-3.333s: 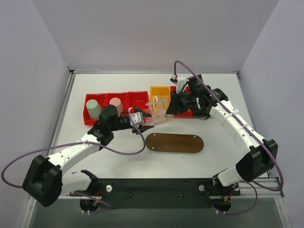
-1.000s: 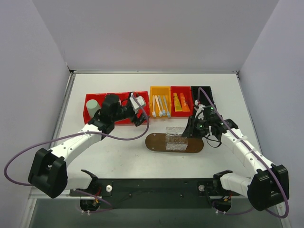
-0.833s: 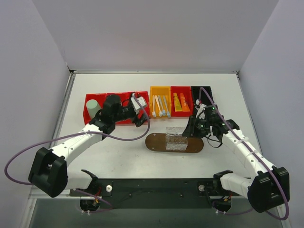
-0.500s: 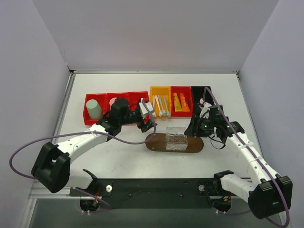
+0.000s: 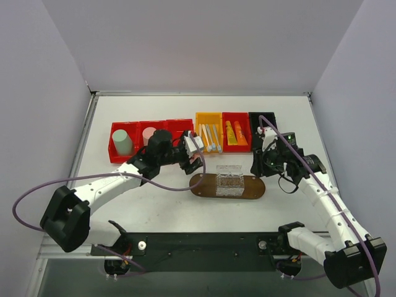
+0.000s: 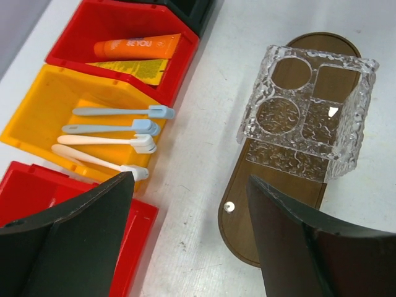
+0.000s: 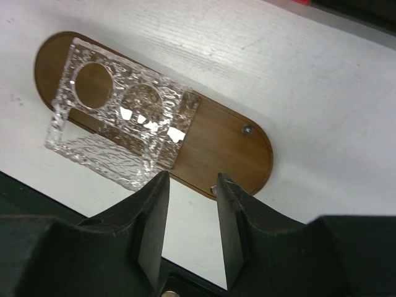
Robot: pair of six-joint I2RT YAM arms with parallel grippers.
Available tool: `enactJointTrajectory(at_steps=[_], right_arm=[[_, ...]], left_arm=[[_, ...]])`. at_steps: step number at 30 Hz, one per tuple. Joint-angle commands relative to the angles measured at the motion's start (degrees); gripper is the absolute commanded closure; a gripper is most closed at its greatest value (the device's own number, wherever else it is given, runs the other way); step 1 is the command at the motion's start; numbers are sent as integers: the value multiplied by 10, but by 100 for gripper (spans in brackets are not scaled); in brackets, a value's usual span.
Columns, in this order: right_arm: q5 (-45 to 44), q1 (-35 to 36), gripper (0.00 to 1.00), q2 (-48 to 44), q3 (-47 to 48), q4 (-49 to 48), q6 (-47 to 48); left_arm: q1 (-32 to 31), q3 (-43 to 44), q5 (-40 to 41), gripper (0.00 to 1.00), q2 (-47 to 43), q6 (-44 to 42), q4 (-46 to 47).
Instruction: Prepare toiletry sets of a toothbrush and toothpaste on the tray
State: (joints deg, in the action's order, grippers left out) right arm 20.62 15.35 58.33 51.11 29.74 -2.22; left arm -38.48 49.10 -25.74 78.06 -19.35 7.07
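Observation:
The dark brown oval tray lies in the middle of the table with a clear textured glass holder standing on it. Several toothbrushes lie in the yellow bin. Orange and yellow toothpaste tubes lie in the red bin beside it. My left gripper is open and empty, above the table between the bins and the tray's left end; the left wrist view shows the toothbrushes, toothpaste and holder. My right gripper is open and empty over the tray's right end, beside the holder.
A row of red bins at the back left holds a green cup and a pink cup. A black bin stands right of the toothpaste bin. A black rail runs along the near edge.
The holder, held earlier by the right gripper near the bins, now stands on the tray. The left gripper is still near the tray's left end. The right gripper has drawn back right.

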Motion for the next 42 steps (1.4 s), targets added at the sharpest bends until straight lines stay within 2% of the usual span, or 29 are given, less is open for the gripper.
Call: enactJointTrajectory(at_steps=[1, 5, 8, 9, 12, 14, 16, 18, 20, 31, 35, 42], right_arm=[[-53, -1, 69, 4, -19, 19, 78], [-74, -1, 69, -1, -32, 2, 101], [-81, -2, 64, 0, -28, -9, 108], [-81, -1, 58, 3, -16, -9, 108], [-88, -1, 53, 20, 19, -8, 105], [-88, -1, 50, 31, 34, -8, 100], [-86, -1, 39, 40, 51, -9, 99], [-85, -1, 30, 43, 58, -8, 100], [-85, -1, 25, 44, 61, -9, 100], [-88, -2, 22, 36, 61, -8, 96], [-85, -2, 22, 36, 52, -8, 97], [-79, -3, 23, 31, 39, -9, 101]], left_arm=[[10, 7, 46, 16, -61, -14, 0], [52, 5, 79, 16, -97, 11, -15], [97, 30, 128, 15, -108, 20, -54], [109, 57, 138, 15, -107, 19, -94], [154, 109, 136, 13, -94, -5, -170], [175, 142, 128, 12, -76, -61, -217], [191, 198, 126, 11, -46, -110, -292], [221, 241, 119, 9, -21, -125, -365], [238, 301, 101, 8, 18, -139, -425], [256, 459, 118, 7, 203, -160, -577], [260, 498, 94, 7, 255, -157, -627], [259, 488, 130, 7, 274, -146, -594]])
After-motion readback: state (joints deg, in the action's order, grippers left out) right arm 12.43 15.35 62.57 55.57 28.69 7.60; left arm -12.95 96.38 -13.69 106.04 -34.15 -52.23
